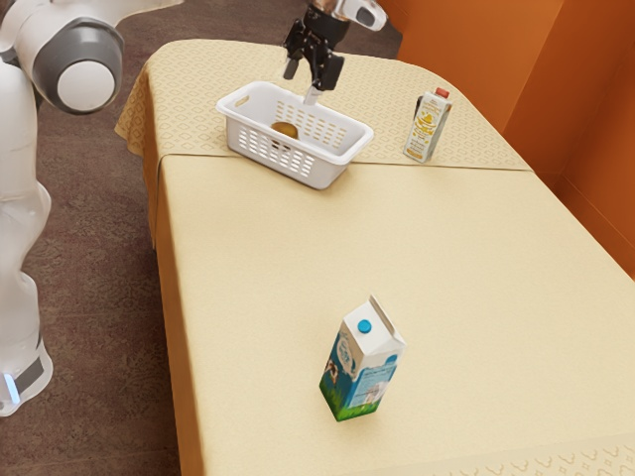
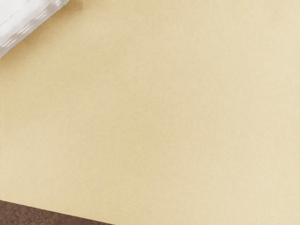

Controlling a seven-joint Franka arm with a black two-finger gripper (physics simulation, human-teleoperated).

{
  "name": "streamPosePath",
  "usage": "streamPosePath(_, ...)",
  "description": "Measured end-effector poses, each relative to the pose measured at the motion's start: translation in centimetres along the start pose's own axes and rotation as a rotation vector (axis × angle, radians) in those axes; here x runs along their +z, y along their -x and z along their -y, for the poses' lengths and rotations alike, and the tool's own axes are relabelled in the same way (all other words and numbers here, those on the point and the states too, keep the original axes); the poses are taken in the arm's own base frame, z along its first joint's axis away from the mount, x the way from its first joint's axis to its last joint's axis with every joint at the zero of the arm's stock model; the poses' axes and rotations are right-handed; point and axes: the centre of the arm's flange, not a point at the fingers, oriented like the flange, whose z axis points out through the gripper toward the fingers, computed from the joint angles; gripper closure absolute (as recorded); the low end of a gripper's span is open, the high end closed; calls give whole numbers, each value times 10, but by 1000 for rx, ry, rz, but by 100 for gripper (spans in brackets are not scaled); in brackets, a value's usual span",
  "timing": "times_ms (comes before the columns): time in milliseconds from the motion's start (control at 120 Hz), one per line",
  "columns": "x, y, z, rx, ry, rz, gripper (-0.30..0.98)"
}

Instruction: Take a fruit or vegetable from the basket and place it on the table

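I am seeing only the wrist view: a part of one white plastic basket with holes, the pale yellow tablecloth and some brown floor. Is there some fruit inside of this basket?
Observer: Yes, one rounded orange-brown fruit or vegetable lies inside the white basket.
Operator: And the gripper, is it already holding something?
Observer: No, the black two-finger gripper is open, with nothing between its fingers.
Operator: Are there other objects standing on the table?
Observer: Yes, two cartons stand upright: a blue, white and green milk carton and a white-and-yellow carton with a red cap.
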Motion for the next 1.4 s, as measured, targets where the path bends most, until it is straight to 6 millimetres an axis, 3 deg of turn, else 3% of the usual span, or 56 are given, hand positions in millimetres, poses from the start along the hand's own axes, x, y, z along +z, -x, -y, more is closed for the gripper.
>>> streamPosePath(133,-19,-5,-7,47,-19,-129,0)
streamPosePath(150,-31,0,-7,52,-21,-162,0)
streamPosePath(200,-91,35,-5,61,-30,-305,0)
streamPosePath(250,-120,57,-4,67,-34,-368,0)
streamPosePath(308,-128,64,-6,69,-37,-377,0)
streamPosePath(433,-122,56,-29,70,-41,-351,0)
streamPosePath(558,-94,38,-54,47,-20,-270,0)
streamPosePath(783,-65,23,-51,-69,2,-162,0)
streamPosePath(842,-35,13,-49,-80,27,-115,0)
streamPosePath(942,21,19,-19,-119,123,-71,0)
streamPosePath(1042,50,26,68,-304,184,-111,0)
streamPosePath(1100,61,26,98,-379,194,-131,0)
streamPosePath(1292,106,-18,121,-475,156,-129,0)
streamPosePath(1400,122,-32,133,-493,122,-126,0)
